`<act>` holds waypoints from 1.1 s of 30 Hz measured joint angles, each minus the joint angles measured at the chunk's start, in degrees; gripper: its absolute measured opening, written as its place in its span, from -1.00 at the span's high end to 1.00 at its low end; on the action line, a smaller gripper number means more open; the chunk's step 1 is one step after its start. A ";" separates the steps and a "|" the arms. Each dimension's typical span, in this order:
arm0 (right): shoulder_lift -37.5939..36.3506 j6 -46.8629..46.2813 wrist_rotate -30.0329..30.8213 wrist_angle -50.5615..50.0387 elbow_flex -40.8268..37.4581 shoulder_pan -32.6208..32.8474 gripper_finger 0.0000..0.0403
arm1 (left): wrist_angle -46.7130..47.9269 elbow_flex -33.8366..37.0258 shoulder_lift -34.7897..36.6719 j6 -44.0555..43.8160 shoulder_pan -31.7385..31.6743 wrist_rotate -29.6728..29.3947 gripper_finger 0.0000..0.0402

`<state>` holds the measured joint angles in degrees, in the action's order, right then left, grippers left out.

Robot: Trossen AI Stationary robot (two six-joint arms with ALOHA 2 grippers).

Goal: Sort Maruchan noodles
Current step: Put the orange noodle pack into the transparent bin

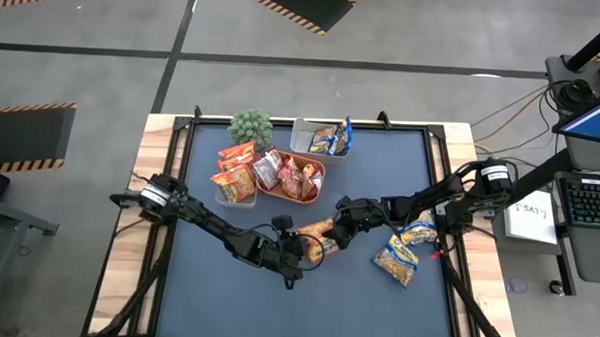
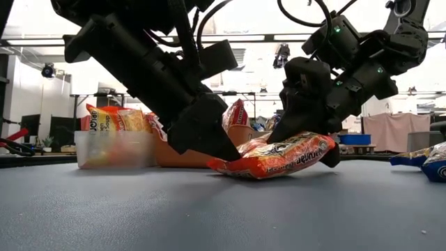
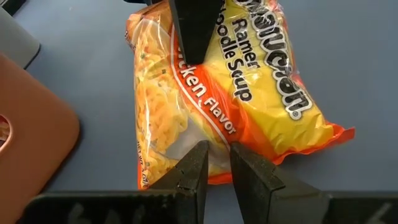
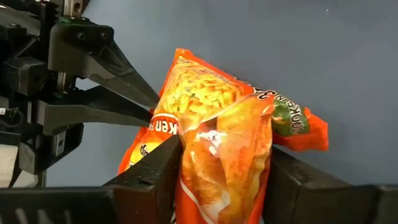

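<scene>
An orange Maruchan packet (image 1: 319, 232) sits at mid-table between both grippers. In the low view the packet (image 2: 279, 157) is tilted, its left end down near the table and its right end higher. My left gripper (image 1: 302, 251) comes from the table's left and is slightly open at the packet's near-left edge. My right gripper (image 1: 340, 230) reaches in from the right and is shut on the packet's other end. Two blue-and-yellow packets (image 1: 418, 231) (image 1: 396, 260) lie flat on the table by the right arm. My left gripper (image 3: 216, 148) has its two almost-closed fingers at the packet's sealed edge (image 3: 214, 140), coming in low and slanting from the table's left. My right gripper (image 4: 224, 155) clamps the packet's body (image 4: 224, 168) across its width between both fingers (image 4: 165, 165), slanting down from the right. The plastic bulges and creases between them, and that end is raised.
An orange tray (image 1: 317, 169) holds red packets. A clear tub (image 1: 237, 184) to its left holds orange packets, and another tub (image 1: 301, 139) at the far edge holds blue-and-yellow ones. A small plant (image 1: 249, 127) stands at the far edge. The near half of the blue mat (image 1: 305, 309) is bare.
</scene>
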<state>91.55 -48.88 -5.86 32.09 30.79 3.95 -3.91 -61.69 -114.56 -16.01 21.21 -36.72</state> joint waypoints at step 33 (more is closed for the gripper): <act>-0.37 19.09 1.33 7.61 8.96 -0.22 0.32 | 21.76 9.73 40.27 14.66 0.44 -18.99 0.74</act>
<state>91.18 -29.79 -4.53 39.70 39.74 3.72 17.85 -51.96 -74.29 -1.35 21.65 -55.71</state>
